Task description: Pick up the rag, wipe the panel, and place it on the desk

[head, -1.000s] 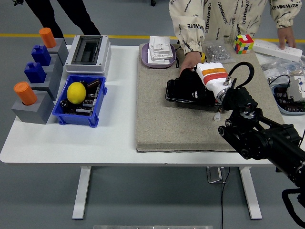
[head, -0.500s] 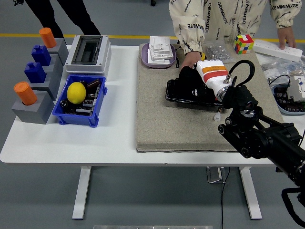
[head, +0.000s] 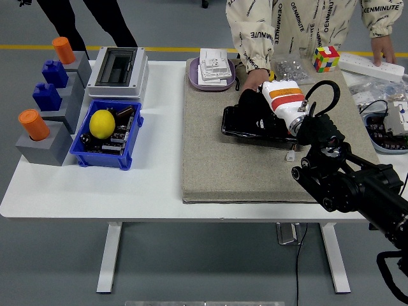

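A black panel (head: 245,127) lies on the grey felt mat (head: 210,159) at the table's middle right. My right hand (head: 280,97), white with an orange band, rests on the panel's far right part. Its fingers are curled on a dark rag (head: 250,104) pressed against the panel. The rag is hard to tell from the black panel. A person at the far side holds one hand (head: 256,79) at the panel's far edge. The person's other hand (head: 383,50) rests on a white power strip (head: 370,65). My left hand is out of view.
A blue bin (head: 107,134) with a lemon (head: 102,123), grey blocks (head: 44,143) with orange cylinders and a grey box (head: 118,69) stand at the left. A purple tray (head: 194,80) of white switches, a colour cube (head: 325,58) and a parts tray (head: 386,143) are at the back and right.
My right hand has stayed in place on the panel with the rag. The person's hands have stayed put.
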`<act>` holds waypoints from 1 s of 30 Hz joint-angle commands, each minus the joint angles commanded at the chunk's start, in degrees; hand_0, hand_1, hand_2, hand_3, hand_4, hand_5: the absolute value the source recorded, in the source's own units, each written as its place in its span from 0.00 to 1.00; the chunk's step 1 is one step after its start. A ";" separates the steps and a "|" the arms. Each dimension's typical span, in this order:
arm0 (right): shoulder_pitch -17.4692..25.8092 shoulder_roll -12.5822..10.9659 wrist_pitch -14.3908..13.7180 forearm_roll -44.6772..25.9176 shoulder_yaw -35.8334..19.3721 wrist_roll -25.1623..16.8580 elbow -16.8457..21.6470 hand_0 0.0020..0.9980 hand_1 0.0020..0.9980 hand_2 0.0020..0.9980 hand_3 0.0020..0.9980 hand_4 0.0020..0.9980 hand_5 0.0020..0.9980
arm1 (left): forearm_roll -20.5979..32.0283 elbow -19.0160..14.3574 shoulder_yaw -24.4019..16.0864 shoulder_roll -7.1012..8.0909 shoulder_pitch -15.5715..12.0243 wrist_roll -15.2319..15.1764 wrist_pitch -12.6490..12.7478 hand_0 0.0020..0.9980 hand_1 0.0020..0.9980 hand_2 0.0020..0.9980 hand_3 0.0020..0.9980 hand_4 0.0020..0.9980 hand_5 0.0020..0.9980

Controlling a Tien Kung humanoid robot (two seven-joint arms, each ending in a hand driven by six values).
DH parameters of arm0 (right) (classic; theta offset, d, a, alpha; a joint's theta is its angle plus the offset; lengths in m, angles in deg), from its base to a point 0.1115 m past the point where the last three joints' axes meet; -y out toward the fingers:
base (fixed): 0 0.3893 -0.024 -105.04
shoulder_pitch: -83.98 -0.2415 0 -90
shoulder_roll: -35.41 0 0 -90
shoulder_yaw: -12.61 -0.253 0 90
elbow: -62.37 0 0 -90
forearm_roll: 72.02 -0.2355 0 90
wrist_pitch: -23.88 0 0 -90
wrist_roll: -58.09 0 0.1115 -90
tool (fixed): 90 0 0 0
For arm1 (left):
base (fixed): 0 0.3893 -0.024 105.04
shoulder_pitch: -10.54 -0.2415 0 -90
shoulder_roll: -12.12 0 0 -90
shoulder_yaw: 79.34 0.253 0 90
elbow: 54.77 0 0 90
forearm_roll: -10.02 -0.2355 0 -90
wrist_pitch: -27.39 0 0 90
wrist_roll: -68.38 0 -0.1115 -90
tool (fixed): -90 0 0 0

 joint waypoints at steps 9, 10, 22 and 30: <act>0.02 0.00 0.12 -0.08 0.18 0.04 -0.12 0.28 0.36 0.42 0.43 1.00 0.12 | 0.06 0.00 0.00 -0.03 -0.04 -0.08 0.00 0.65 0.70 0.74 0.57 0.60 0.47; 0.04 0.00 0.15 -0.07 0.18 0.05 -0.16 0.28 0.36 0.42 0.43 1.00 0.12 | 0.05 0.00 0.02 -0.04 -0.05 -0.08 0.01 0.65 0.70 0.74 0.57 0.60 0.47; 0.66 0.00 0.26 -0.21 -0.29 0.02 0.01 0.28 0.36 0.42 0.43 1.00 0.12 | 0.02 0.00 -0.12 -0.18 -0.18 -0.06 0.06 0.65 0.70 0.74 0.56 0.60 0.47; 1.68 0.00 0.36 -0.47 -1.24 -0.01 0.09 0.28 0.36 0.42 0.43 1.00 0.12 | -0.04 0.00 -0.36 -0.31 -0.37 -0.11 0.04 0.65 0.70 0.74 0.57 0.60 0.47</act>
